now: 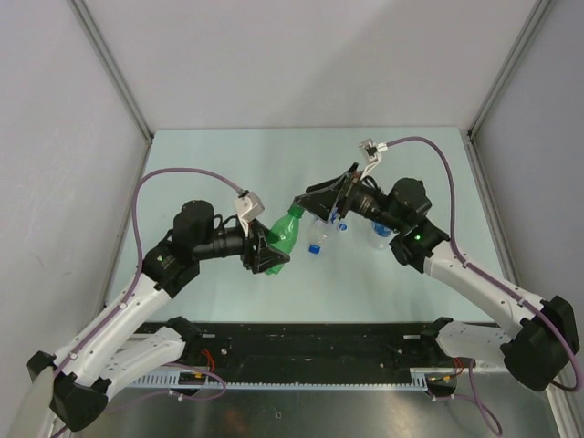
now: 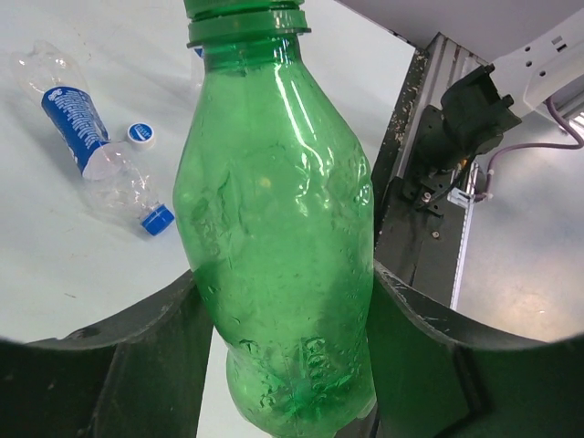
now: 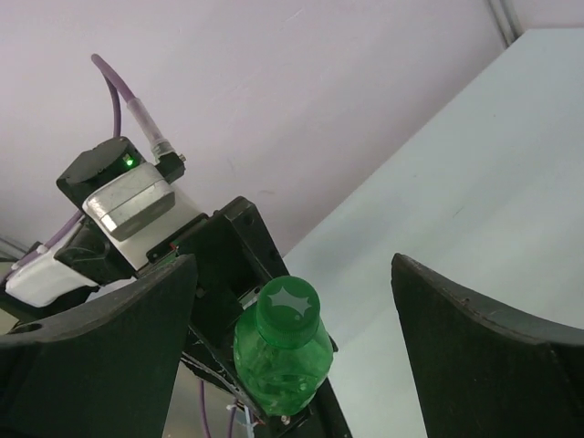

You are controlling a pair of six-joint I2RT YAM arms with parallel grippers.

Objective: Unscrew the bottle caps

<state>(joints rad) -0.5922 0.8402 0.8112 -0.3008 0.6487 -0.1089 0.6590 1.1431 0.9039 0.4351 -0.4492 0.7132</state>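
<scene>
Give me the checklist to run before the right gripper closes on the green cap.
1. The left gripper is shut on the green bottle: ok.
2. The green cap is on the bottle's neck: ok.
3. The right gripper is open wide: ok.
4. The cap is lined up between its jaws: ok in the right wrist view.
5. The right gripper is far enough forward to reach the cap: cannot tell.
6. The clear bottle lies on the table, apart from the grip: ok.

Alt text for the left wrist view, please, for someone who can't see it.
The left gripper clamps a green bottle around its body, and the bottle fills most of the frame. Behind it on the table lies a clear bottle with its blue cap on, and a loose white cap beside it.
</scene>
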